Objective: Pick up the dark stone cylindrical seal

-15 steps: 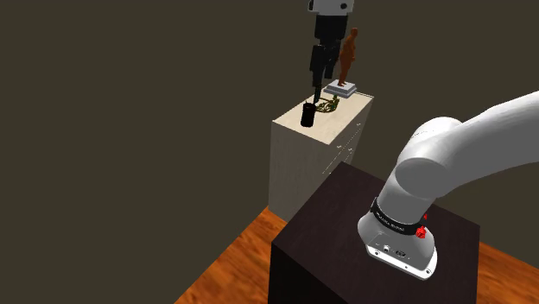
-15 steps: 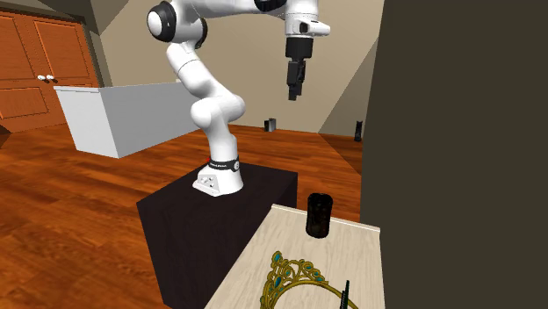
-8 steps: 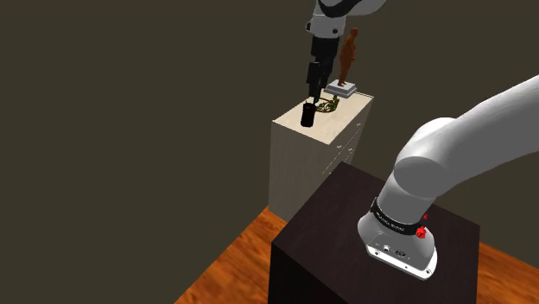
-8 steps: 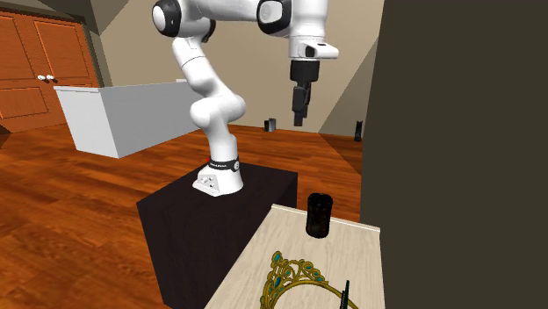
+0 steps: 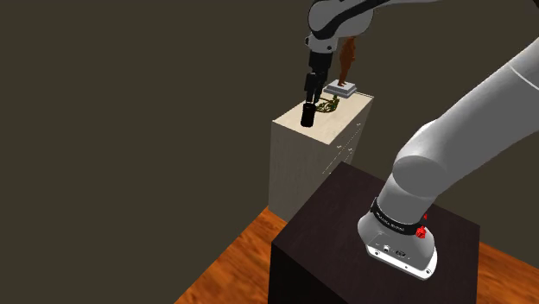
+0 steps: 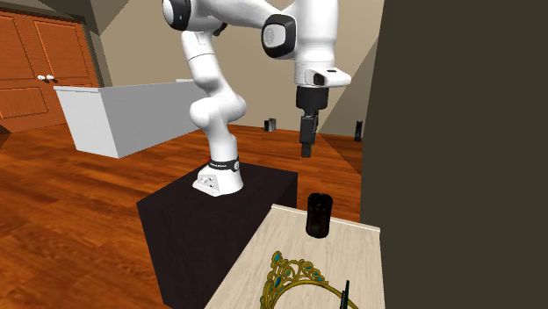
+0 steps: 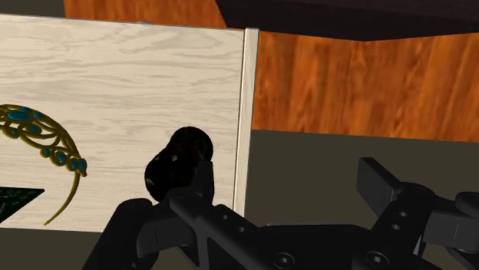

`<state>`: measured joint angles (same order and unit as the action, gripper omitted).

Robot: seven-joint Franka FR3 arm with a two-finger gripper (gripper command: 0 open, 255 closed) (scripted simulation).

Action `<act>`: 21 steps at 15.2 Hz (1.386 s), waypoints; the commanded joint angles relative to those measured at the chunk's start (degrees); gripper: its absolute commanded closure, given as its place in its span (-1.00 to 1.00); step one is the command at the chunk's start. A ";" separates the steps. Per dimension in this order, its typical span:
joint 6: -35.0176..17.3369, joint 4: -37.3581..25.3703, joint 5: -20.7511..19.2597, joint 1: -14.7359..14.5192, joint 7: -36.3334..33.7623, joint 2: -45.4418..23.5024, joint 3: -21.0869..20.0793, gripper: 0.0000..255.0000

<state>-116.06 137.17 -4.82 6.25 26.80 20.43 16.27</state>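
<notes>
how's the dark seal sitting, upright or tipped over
Upright: the seal stands on its end on the pale cabinet top, taller than wide.

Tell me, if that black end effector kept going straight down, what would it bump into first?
Probably the dark cylindrical seal on the pale cabinet top. The open end effector hangs above it, but the wrist view lines only one finger up with the seal, so it looks off-centre; depth is unclear.

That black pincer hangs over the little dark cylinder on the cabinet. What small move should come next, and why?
Probably a small sideways shift before lowering. The open pincer hangs above the dark seal without touching it, and the wrist view shows the seal beside one finger rather than midway between the two, near the cabinet top's edge.
</notes>
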 commanded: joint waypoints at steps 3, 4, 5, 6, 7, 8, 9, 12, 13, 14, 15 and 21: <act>-6.22 -3.24 1.81 0.16 4.37 -8.80 3.07 -1.00; -7.48 -4.16 2.49 0.25 5.57 -10.88 3.74 -1.00; -8.68 -5.16 3.28 0.35 6.81 -13.01 4.38 -1.00; -9.81 -6.23 4.18 0.49 8.09 -15.16 4.95 -1.00; -10.86 -7.38 5.18 0.67 9.41 -17.34 5.46 -1.00; -11.83 -8.62 6.27 0.89 10.76 -19.55 5.91 -1.00; -12.13 -9.04 6.65 1.02 11.21 -20.28 5.99 -1.00; -14.39 -8.05 7.40 1.09 11.79 -21.68 5.97 -1.00; -15.14 -7.75 7.68 1.10 12.01 -22.17 5.96 -1.00; -15.89 -7.46 7.97 1.12 12.23 -22.67 5.96 -1.00; -16.63 -7.19 8.27 1.13 12.45 -23.18 5.94 -1.00; -17.84 -6.68 8.74 1.20 12.86 -23.97 5.92 1.00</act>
<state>-133.81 130.42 3.92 7.43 39.65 -3.43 22.18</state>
